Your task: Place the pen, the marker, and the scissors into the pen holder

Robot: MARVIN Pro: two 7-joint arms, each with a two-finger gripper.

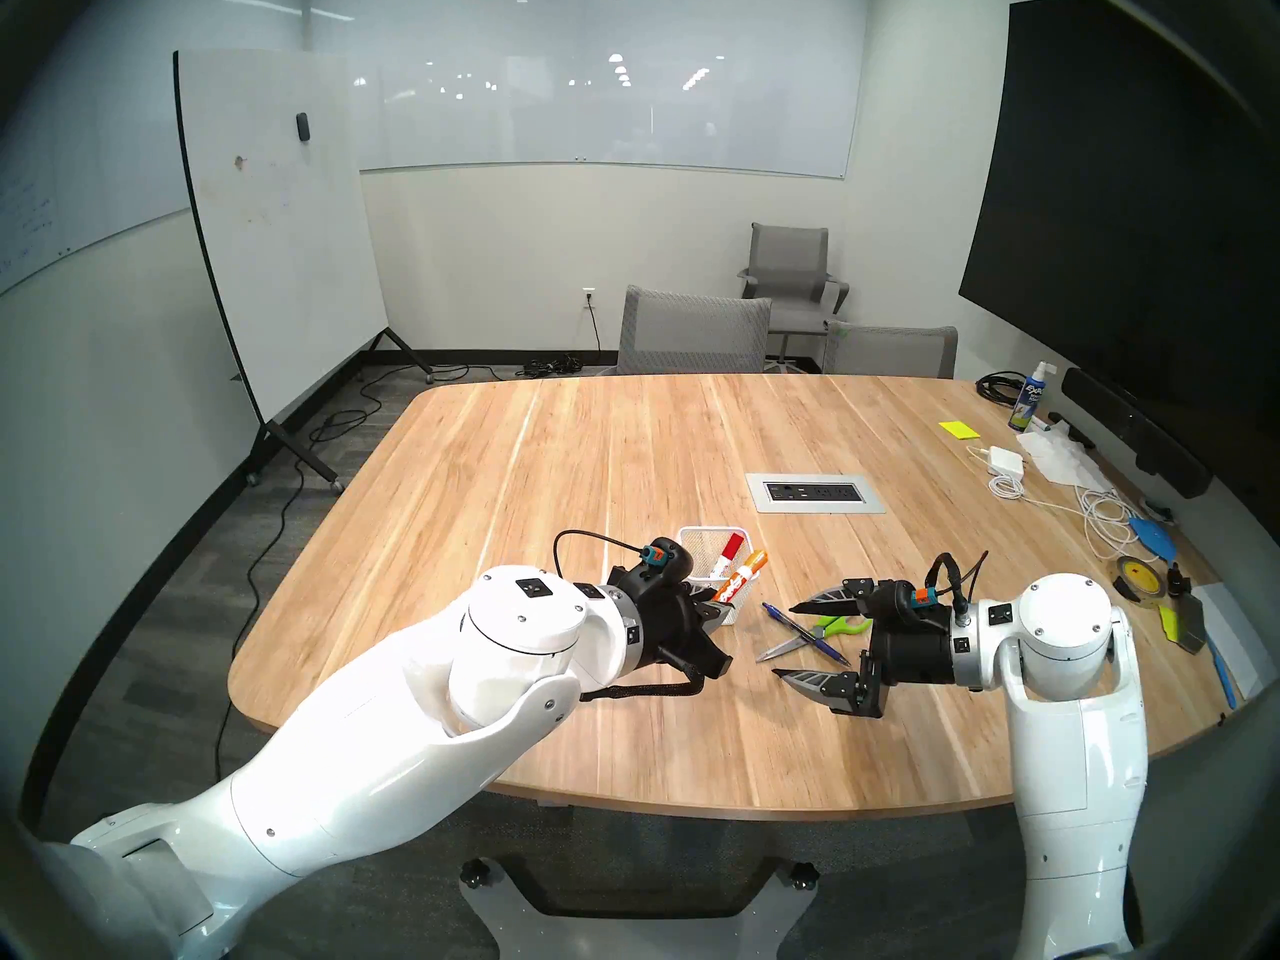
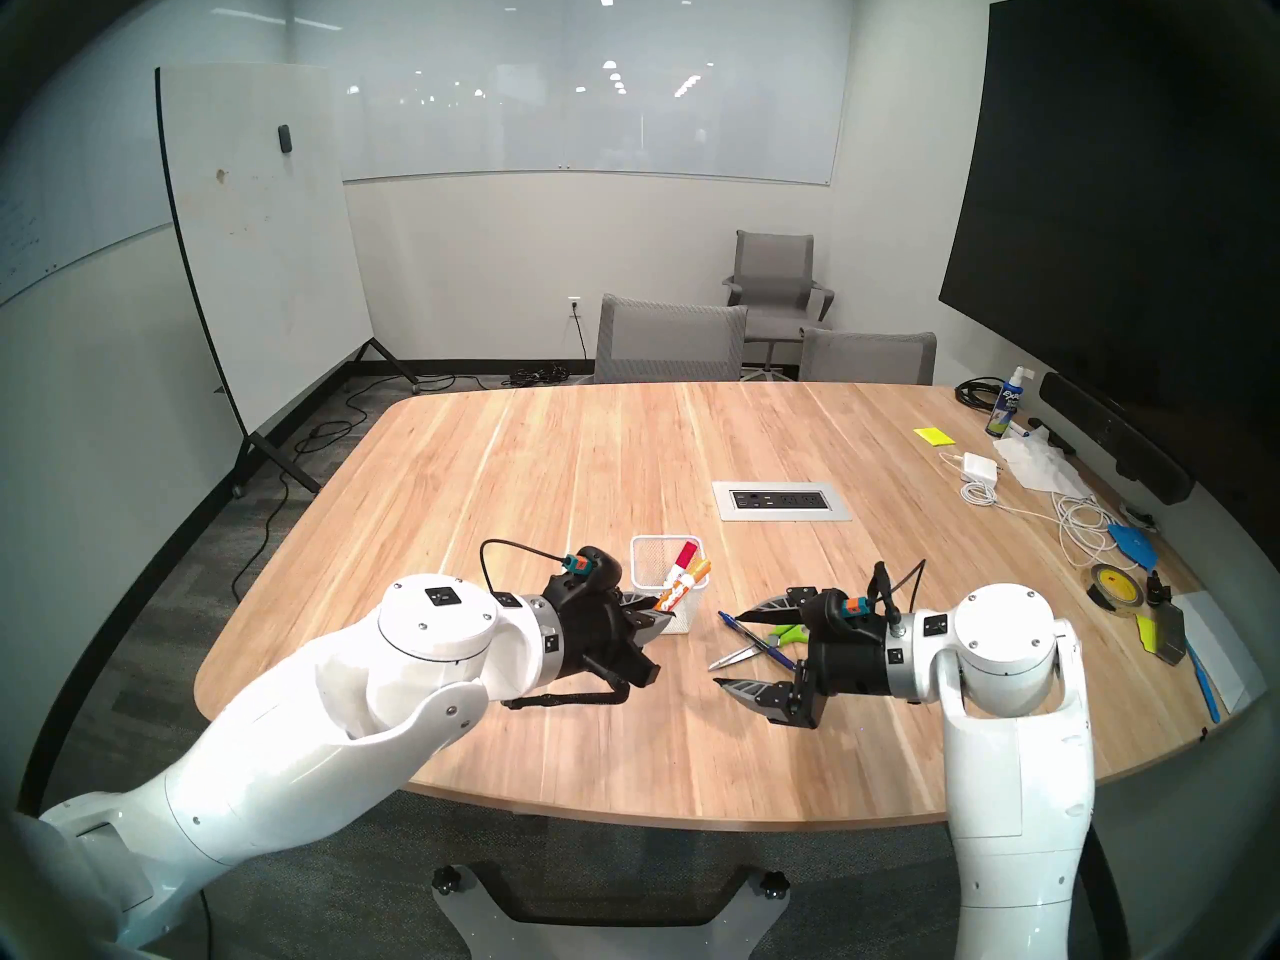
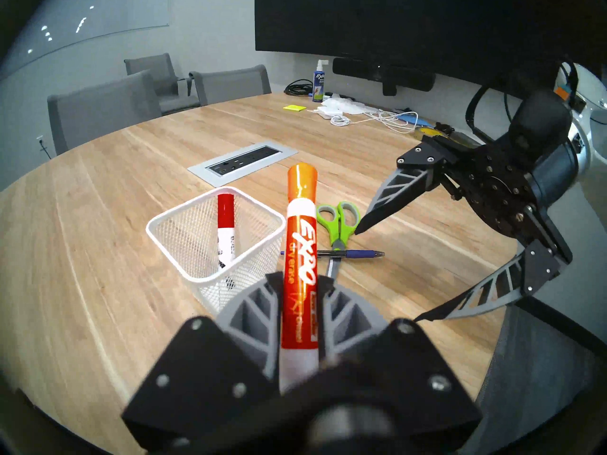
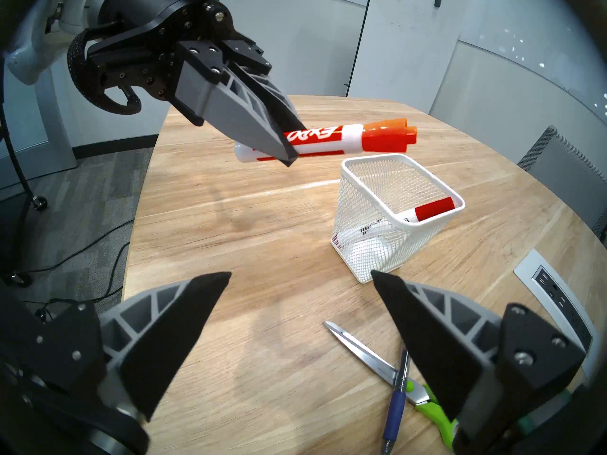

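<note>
Our left gripper (image 3: pixel 300 300) is clamped on an orange-capped marker (image 3: pixel 299 247) reading "EXPO dry erase", cap pointing away from the fingers. Just beyond and left of it stands the pen holder (image 3: pixel 184 250), white mesh, with a red-capped marker (image 3: pixel 225 229) leaning inside. Past it to the right we see the green-handled scissors (image 3: pixel 338 227) flat on the table, the blue pen (image 3: pixel 348 254) lying across their blades. Our right gripper (image 4: pixel 300 280) hangs over them with fingers wide apart and empty. Farther off on the pale wooden table (image 1: pixel 554 453) stands an Expo spray bottle (image 3: pixel 318 81), beneath a dark wall screen (image 3: pixel 427 21).
</note>
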